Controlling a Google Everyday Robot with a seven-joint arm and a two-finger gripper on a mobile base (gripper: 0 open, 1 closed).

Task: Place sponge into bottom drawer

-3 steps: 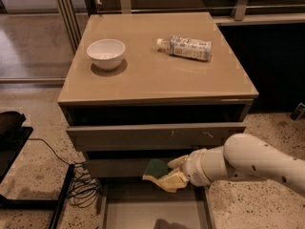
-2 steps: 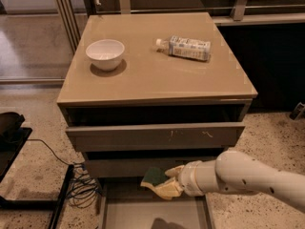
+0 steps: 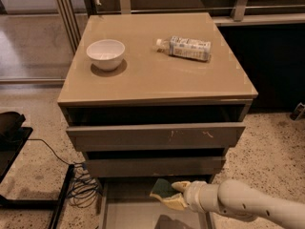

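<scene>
yellowish foam pads tip the two-finger end effector [image 3: 173, 195], which hangs over the back part of the bottom drawer [image 3: 131, 216], the lowest, pulled-out grey-taupe box with a flat grey floor. its fingers look pressed onto a small sponge [image 3: 161, 188], dark green scrub face over pale yellow foam, pinched at the sponge's right end. the sponge juts left from the fingers, its long axis running roughly across the bottom drawer's width, and it is held clear of the floor, directly over it. so the coming move, as i judge it, turns on a short drop straight down and a release. the white rounded arm [image 3: 248, 206] reaches in from the right of the bottom drawer. above the bottom drawer sit the plain-front middle drawer [image 3: 152, 167] and the scratched-front top drawer [image 3: 152, 136]. higher up, the beige tabletop [image 3: 152, 82] carries a white bowl [image 3: 106, 53] and a lying plastic bottle [image 3: 187, 47].
</scene>
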